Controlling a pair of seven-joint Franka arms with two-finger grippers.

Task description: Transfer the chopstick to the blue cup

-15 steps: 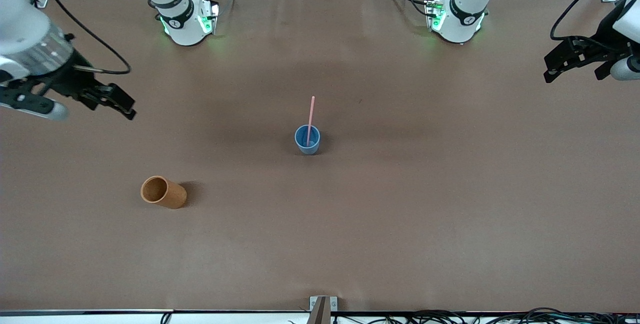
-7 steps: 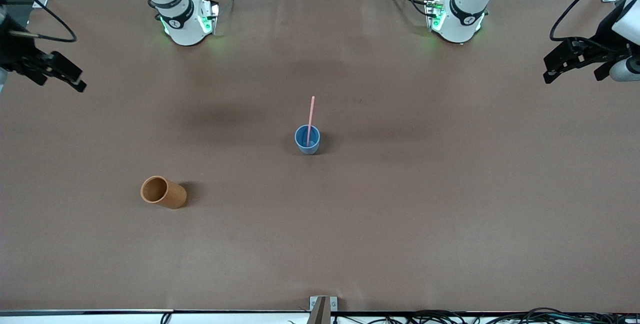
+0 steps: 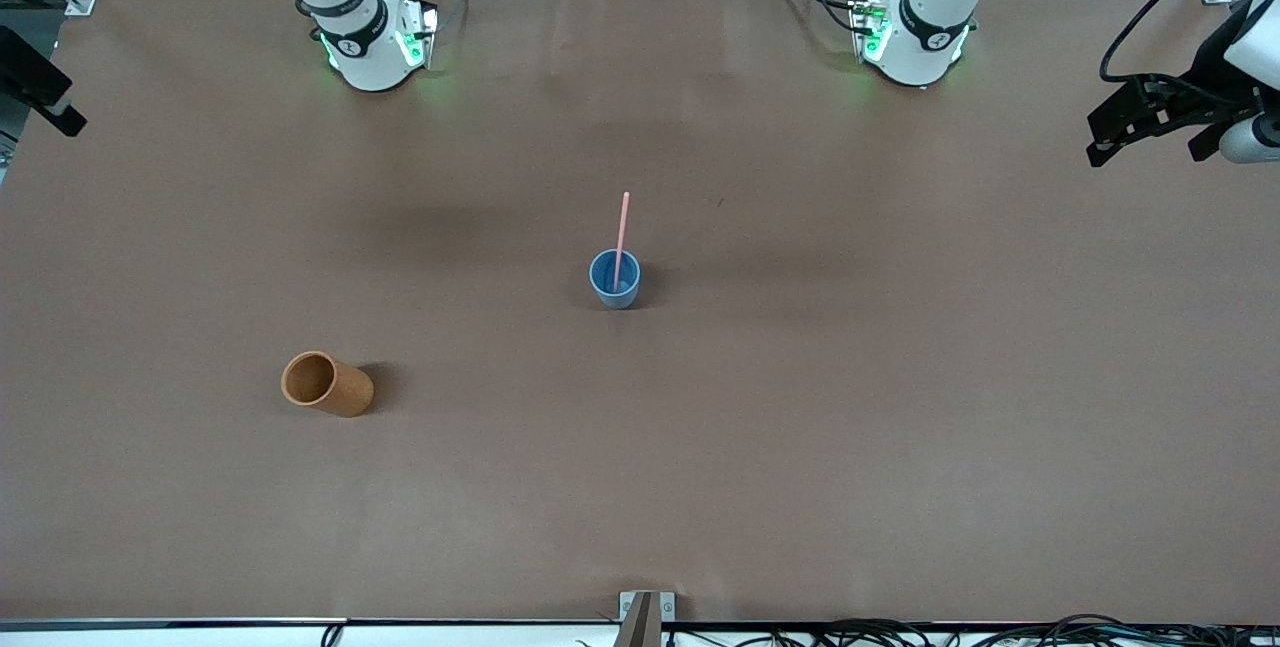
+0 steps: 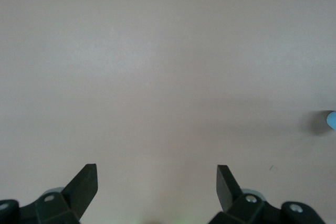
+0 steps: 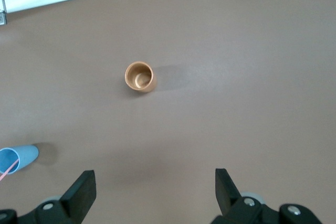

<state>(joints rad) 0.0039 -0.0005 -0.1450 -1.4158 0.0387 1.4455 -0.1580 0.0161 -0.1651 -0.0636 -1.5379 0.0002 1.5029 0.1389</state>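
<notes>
The chopstick (image 3: 622,235) stands in the blue cup (image 3: 614,279), its lower end inside and its upper part leaning on the rim and rising well above it. The cup sits upright near the middle of the brown table (image 3: 900,407), well apart from both claws and roughly between them.

The left gripper (image 3: 1142,127) hangs above the left arm's end of the table, its fingers spread wide with nothing between them. In the left wrist view the left gripper (image 4: 156,181) shows only bare table between its two dark fingertips (image 4: 86,179), and a sliver of the blue cup (image 4: 331,120) appears at the picture's edge, far off to the side of the claw.

The right gripper (image 3: 45,92) is up at the right arm's end of the table, mostly cut off by the front view's edge. In the right wrist view the right gripper (image 5: 155,186) is wide open and empty. Ahead of it, well apart, an orange-brown cup (image 5: 139,76) stands upright with its mouth facing up; the blue cup (image 5: 17,159) with the chopstick (image 5: 6,170) in it lies off to one side of this claw
</notes>
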